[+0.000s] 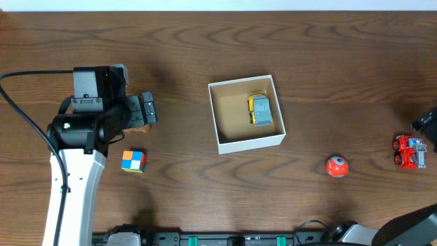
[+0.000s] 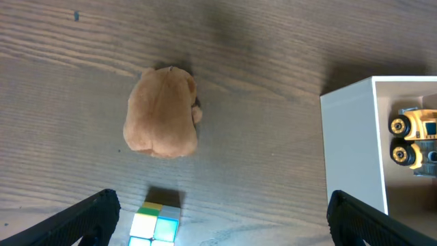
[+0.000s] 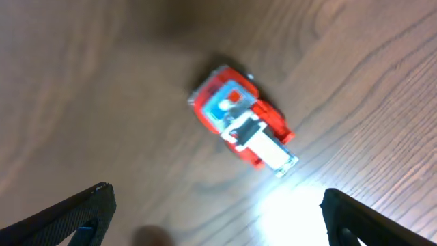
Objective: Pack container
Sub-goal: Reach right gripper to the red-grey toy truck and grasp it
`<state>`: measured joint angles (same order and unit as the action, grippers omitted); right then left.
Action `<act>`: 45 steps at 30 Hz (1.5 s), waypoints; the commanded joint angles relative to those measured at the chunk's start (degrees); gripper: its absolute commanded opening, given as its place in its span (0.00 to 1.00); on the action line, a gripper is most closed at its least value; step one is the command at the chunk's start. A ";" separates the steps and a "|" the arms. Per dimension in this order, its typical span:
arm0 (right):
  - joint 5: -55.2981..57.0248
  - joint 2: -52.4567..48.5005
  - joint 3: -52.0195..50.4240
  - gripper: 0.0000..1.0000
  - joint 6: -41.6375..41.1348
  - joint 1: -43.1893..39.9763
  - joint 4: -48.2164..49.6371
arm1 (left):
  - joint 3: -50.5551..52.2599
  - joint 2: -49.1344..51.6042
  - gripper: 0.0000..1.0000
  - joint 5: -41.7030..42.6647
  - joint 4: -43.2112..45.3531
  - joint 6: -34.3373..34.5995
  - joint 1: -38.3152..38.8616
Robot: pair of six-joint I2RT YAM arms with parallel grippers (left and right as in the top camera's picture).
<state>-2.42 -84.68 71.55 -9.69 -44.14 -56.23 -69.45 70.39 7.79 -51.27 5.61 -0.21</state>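
Overhead cam: container [image 1: 251, 142] sits mid-desk [image 1: 205, 41], open side up, so stuff can just be dropped in from above
Already packed: one yellow/grey toy truck [image 1: 259, 110] inside, up against the right wall, rest of the box floor is bare
Still out: brown plush [image 2: 162, 113] and colour cube [image 1: 134, 161] on the left, red ball [image 1: 336, 166] and red fire truck [image 1: 409, 152] on the right, all well apart from the box
Why split like that: imo each arm takes the toys on its own side, box is between them
Left arm [image 1: 72, 178]: comes up from the bottom edge, wrist turned twd the box, cam looking down at the plush w/ the cube just beside it
Left fingers [image 2: 92, 215]: wide apart, holding nothing, plush not betw them yet
Right arm [image 1: 427, 121]: barely in view at the right edge, above the fire truck
Right fingers [image 3: 82, 208]: spread wide too, empty, truck lying diagonal on the desk ahead of them, pic's a bit blurry
Guess: both lining up for a grab, prob plush and fire truck
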 commanded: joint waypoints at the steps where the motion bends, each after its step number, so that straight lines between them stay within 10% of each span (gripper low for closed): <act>1: 1.22 -0.42 -1.40 0.99 7.30 -1.46 2.29 | -1.03 -0.02 0.98 0.57 -0.50 0.07 0.00; 10: 5.16 -3.98 -1.40 0.99 22.21 -1.64 8.20 | -1.03 -0.02 0.98 0.57 -1.20 0.07 0.00; 30: 1.97 -19.65 -1.40 0.97 27.56 -1.53 9.18 | -1.03 -0.02 0.98 0.57 -1.16 0.07 0.00; 45: -0.02 -20.52 -1.40 0.55 27.58 -1.16 11.28 | -1.03 -0.02 0.98 0.57 -1.16 0.07 0.00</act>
<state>-1.54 -105.10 69.91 17.74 -45.30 -45.12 -69.45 70.41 7.79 -52.29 5.61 -0.21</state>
